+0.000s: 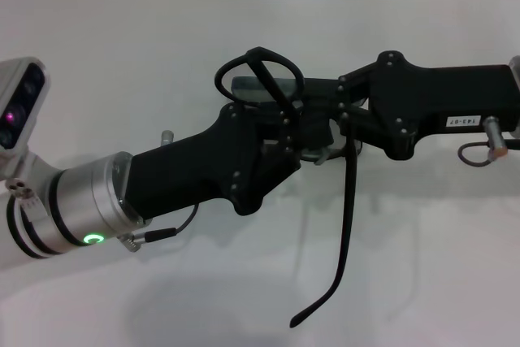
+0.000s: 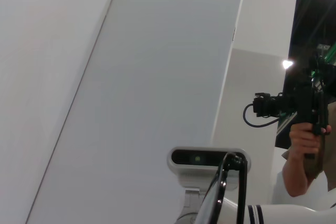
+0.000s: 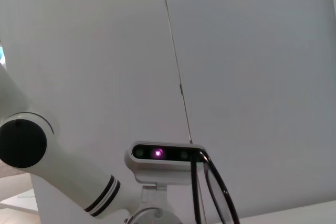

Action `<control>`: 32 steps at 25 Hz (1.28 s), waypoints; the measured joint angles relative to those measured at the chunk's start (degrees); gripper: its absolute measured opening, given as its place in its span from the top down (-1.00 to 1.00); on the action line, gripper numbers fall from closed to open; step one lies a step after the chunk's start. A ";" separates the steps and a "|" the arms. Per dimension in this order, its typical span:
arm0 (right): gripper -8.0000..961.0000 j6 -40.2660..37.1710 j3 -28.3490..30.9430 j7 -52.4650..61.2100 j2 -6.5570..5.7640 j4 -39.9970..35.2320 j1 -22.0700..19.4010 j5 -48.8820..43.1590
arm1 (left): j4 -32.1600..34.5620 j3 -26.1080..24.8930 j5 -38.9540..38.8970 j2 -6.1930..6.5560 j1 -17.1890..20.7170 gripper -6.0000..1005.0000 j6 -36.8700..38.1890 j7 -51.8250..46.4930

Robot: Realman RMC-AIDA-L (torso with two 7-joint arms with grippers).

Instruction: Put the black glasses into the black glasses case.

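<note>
White table (image 1: pixel 97 62) under raised arms | black glasses (image 1: pixel 280 111) held aloft between both grippers, one temple hanging down toward robot | left gripper (image 1: pixel 284 123), right gripper (image 1: pixel 325 119) meet at frame; finger closure unclear | case unseen

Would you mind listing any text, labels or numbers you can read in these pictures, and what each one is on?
A small white label on the right gripper housing carries digits, upside down in the head view; they look like "143-07", but that reading is uncertain.
Neither wrist view shows readable text.
</note>
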 joint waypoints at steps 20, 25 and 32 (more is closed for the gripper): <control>0.83 -11.75 18.33 -5.75 -0.18 3.82 -1.44 12.20 | 0.23 0.83 2.76 0.34 0.29 0.90 0.47 -0.23; 0.83 -7.61 10.33 -19.60 0.29 13.94 2.88 21.62 | 0.23 5.59 2.18 -0.11 -2.95 0.90 0.75 -0.05; 0.82 -0.92 2.06 -27.33 0.34 23.02 8.10 23.04 | -0.09 6.41 -5.35 -0.26 -3.18 0.90 3.98 -0.02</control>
